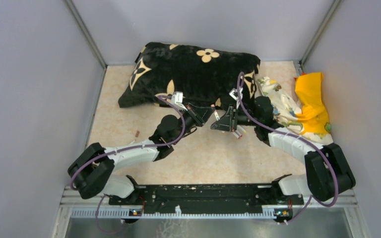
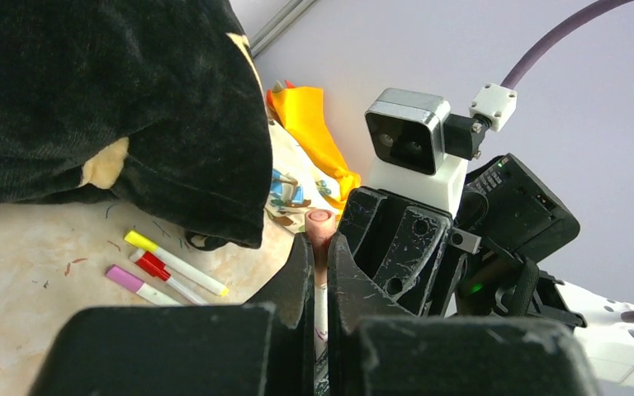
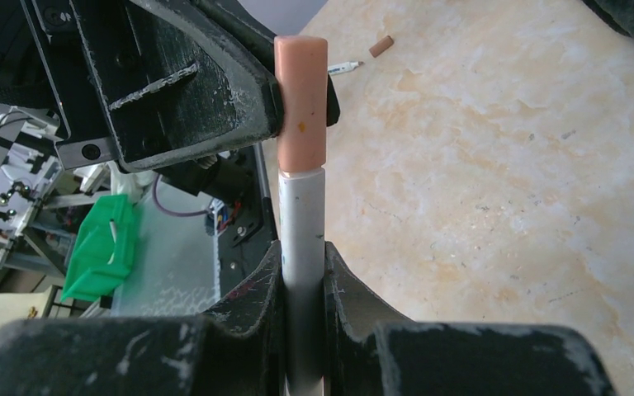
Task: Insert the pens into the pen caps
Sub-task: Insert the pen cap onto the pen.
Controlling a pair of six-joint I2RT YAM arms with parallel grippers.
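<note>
Right tool [image 3: 301, 272]: jaws drawn in tight on the white barrel of the held pen [image 3: 301, 223], which stands straight up between the two fingers in the right wrist view. The peach cap [image 3: 301, 99] sits on the far end of that pen, seated down to the barrel. Left tool [image 2: 320, 257]: jaws closed to a narrow slit, gripping the peach cap at the fingertips; one finger [image 3: 215, 91] is pressed flat against the cap's side. The two tools meet tip to tip above the worktop [image 1: 203, 158], just in front of the black cushion [image 1: 193, 74] with its cream flower pattern. Three more pens lie side by side on the worktop against the cushion's near corner: yellow-ended pen [image 2: 175, 262], red-ended pen [image 2: 163, 275] and pink-ended pen [image 2: 136, 285], close to parallel and nearly touching. A fifth pen [image 3: 343, 68] lies well apart from these on bare worktop, with a small brown cap [image 3: 381, 46] near it; its tip is too small to make out. A yellow cloth [image 1: 312, 99] and a patterned cloth [image 1: 283, 106] lie bunched at the right edge, beside the cushion.
</note>
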